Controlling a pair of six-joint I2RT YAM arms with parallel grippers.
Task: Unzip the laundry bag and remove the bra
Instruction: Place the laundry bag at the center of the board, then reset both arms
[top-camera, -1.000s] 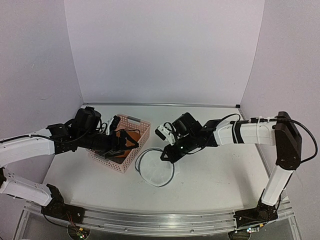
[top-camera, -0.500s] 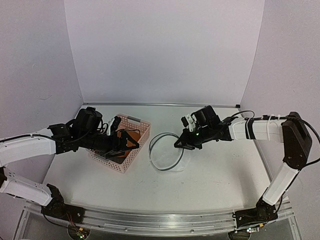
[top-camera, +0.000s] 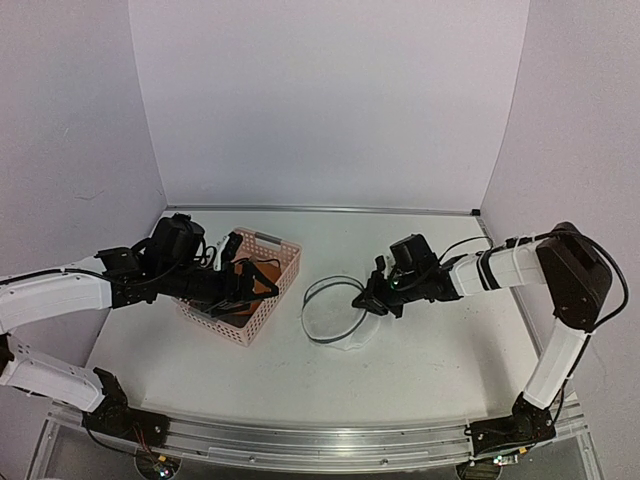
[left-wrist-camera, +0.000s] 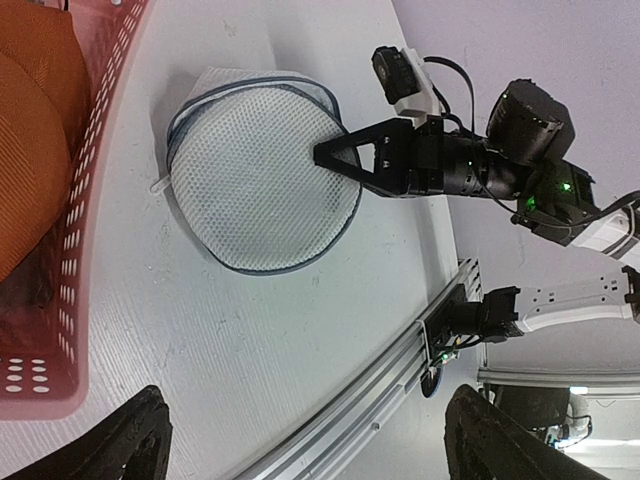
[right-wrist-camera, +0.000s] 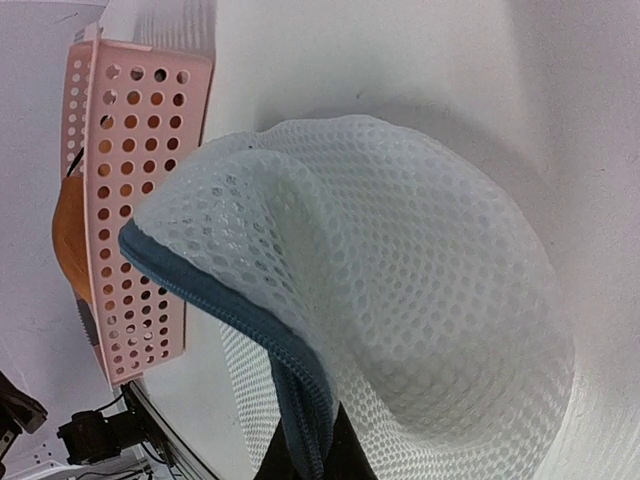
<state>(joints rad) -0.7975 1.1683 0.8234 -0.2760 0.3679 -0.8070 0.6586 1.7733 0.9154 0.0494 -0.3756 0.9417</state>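
Observation:
The laundry bag (top-camera: 334, 318) lies flattened on the table right of the basket, a white mesh disc with a dark rim (left-wrist-camera: 262, 180). My right gripper (top-camera: 366, 300) is shut on the bag's right edge. In the right wrist view its black fingers (right-wrist-camera: 310, 462) pinch the dark zip seam, and the mesh (right-wrist-camera: 420, 270) bulges up above them. The orange bra (top-camera: 260, 288) sits in the pink basket (top-camera: 286, 262), seen as padded orange cups (left-wrist-camera: 35, 130). My left gripper (top-camera: 238, 275) hovers open over the basket, its fingers (left-wrist-camera: 140, 435) wide apart with nothing between them.
The pink lattice basket (left-wrist-camera: 95, 190) stands left of centre, its long wall (right-wrist-camera: 140, 200) facing the bag. White walls close the back and sides. The metal rail (left-wrist-camera: 400, 360) runs along the near table edge.
My right gripper has pulled the bag's rim to the right, dragging the bag away from the basket and the near edge. The left arm has stayed still.

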